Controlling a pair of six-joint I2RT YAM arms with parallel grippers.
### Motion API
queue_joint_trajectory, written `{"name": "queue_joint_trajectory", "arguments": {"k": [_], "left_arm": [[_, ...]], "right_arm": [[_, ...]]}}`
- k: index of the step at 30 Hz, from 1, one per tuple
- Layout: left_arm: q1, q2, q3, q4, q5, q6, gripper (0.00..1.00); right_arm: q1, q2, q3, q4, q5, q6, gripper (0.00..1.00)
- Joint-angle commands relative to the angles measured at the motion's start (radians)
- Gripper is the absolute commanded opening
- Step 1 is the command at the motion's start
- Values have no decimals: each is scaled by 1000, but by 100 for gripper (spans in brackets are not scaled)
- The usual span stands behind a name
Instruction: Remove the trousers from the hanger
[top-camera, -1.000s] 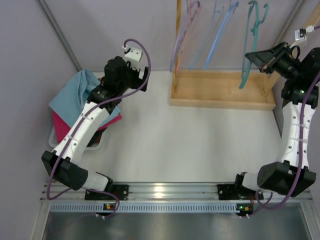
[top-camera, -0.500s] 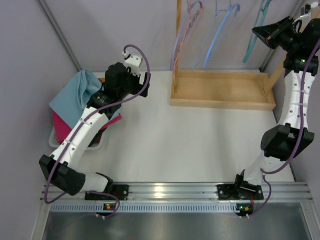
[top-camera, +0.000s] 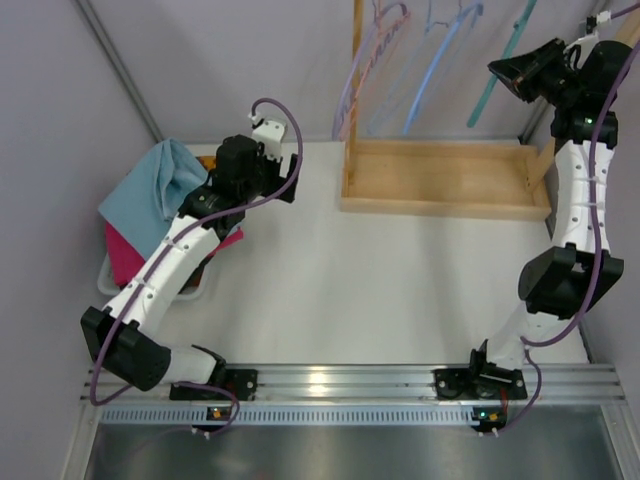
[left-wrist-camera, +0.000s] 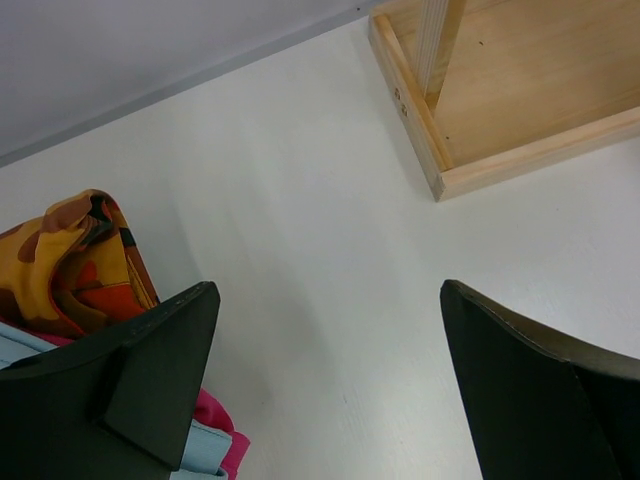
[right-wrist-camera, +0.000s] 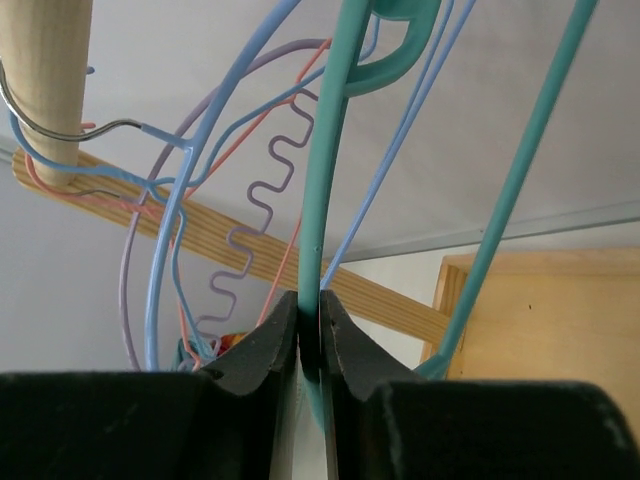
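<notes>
My right gripper (right-wrist-camera: 310, 312) is pinched tight on the teal hanger (right-wrist-camera: 325, 150), up by the wooden rack (top-camera: 440, 180); my left gripper (left-wrist-camera: 328, 300) is spread wide, holding nothing, above the white table (left-wrist-camera: 300, 200); the trousers (top-camera: 140, 195) lie off the hanger, heaped on the magenta cloth (top-camera: 122, 255), far left.

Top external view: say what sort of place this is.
Probably a robotics lab test cell, not a home: left arm and right arm bolted to a metal rail at a white table, plain grey walls, a wooden rack of plastic hangers, and piled clothes.
</notes>
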Motion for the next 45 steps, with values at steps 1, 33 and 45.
{"name": "queue_joint_trajectory", "arguments": {"k": [1, 33, 45], "left_arm": [[-2, -34, -8, 0, 8, -23, 98], [14, -84, -71, -100, 83, -133, 98], [89, -89, -95, -100, 172, -196, 98]], "right_arm": [[17, -51, -37, 9, -9, -17, 13], [-98, -811, -845, -273, -200, -718, 99], [112, -962, -1052, -308, -119, -865, 99]]}}
